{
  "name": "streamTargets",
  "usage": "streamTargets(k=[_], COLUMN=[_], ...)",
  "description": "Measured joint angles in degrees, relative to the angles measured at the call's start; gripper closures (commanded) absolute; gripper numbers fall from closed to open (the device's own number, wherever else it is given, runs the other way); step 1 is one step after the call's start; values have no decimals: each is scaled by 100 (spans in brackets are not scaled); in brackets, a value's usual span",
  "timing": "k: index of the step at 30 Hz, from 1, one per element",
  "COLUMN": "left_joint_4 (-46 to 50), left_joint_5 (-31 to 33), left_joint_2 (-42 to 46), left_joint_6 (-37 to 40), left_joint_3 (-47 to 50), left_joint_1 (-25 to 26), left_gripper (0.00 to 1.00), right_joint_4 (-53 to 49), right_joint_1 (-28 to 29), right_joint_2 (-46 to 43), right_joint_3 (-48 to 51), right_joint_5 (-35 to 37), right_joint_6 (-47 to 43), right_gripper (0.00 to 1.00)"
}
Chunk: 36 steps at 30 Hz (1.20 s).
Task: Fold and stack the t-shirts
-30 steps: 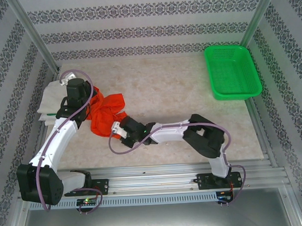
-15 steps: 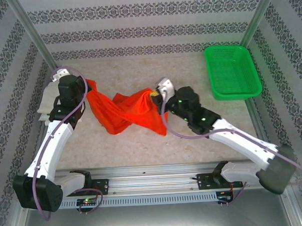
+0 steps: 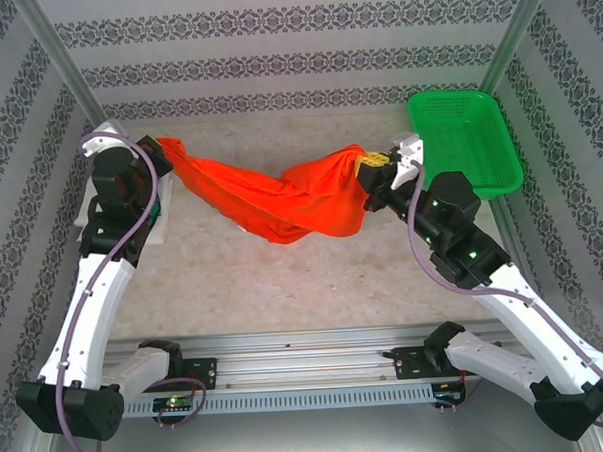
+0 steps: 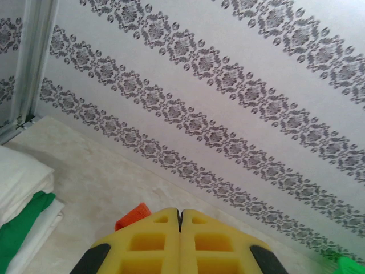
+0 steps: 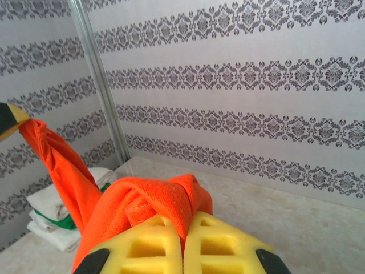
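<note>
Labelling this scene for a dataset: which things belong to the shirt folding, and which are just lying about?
Job: orange-red t-shirt, folded white-and-green shirt stack, left hand, right hand.
Lying about: green mesh basket.

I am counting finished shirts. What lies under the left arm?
A folded stack of off-white and green shirts, seen in the left wrist view. From above, the left arm covers most of it, so the number of layers is unclear.

Top camera overhead, looking down on table (image 3: 314, 275); wrist cameras low, both seeing folded stack (image 4: 23, 177).
</note>
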<state>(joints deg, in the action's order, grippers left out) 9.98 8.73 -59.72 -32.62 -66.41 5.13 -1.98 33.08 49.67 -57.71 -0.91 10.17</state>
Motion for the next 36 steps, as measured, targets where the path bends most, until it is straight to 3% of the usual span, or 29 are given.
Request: streamTargets(k=[6, 18, 25, 29, 33, 35, 36], left_joint_4=[-15, -129, -219, -518, -920, -1180, -1305], left_joint_5=[-83, -258, -205, -92, -22, -13, -33], left_joint_2=[85, -2387, -2398, -1744, -957, -669, -570], left_joint_6=[-81, -96, 116, 144, 57, -81, -173], left_joint_3=[-127, -2240, -3244, -2463, -776, 286, 848], left_joint_1=[0, 0, -2, -11, -39, -42, -42], left_gripper=[100, 100, 100, 100, 100, 100, 94], right_joint_4=[-44, -282, -308, -238, -369, -479, -564], right_joint_1=[-326, -1969, -2151, -2256, -2400, -2461, -2500], right_joint_2=[-44, 2490, 2804, 2575, 2361, 2398, 2472], right_joint_3=[-291, -2256, -3281, -3123, -2347, -1853, -1580], right_joint_5=[2, -822, -1237, -1311, -1346, -1368, -1384], right_joint_6=[319, 1355, 1644, 1759, 2035, 2232, 2334], right_gripper=[100, 100, 100, 100, 100, 85, 72])
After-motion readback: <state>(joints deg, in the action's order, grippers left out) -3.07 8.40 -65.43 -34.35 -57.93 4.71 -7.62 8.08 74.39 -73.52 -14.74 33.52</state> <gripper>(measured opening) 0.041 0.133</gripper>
